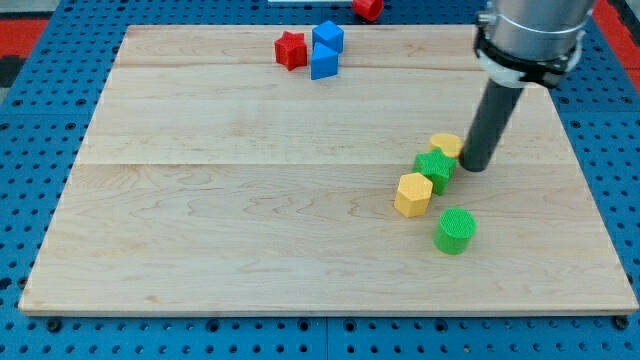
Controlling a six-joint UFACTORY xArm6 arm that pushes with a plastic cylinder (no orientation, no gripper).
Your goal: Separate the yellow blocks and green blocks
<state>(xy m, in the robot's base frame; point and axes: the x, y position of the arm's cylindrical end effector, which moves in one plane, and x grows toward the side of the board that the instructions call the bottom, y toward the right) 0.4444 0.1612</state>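
My tip (pixel 474 167) rests on the board at the view's right, just right of a small yellow block (pixel 445 144) and touching or nearly touching it. A green star-like block (pixel 434 169) sits directly below-left of that yellow block, touching it. A yellow hexagonal block (pixel 413 194) lies below-left of the green star, touching it. A green cylinder (pixel 455 230) stands apart, lower right of the yellow hexagon. The rod partly hides the small yellow block's right side.
A red block (pixel 290 50) and two blue blocks (pixel 327 37) (pixel 323 63) cluster at the view's top. Another red block (pixel 367 8) lies off the wooden board (pixel 250 200) at the top edge. A blue pegboard (pixel 40 150) surrounds the board.
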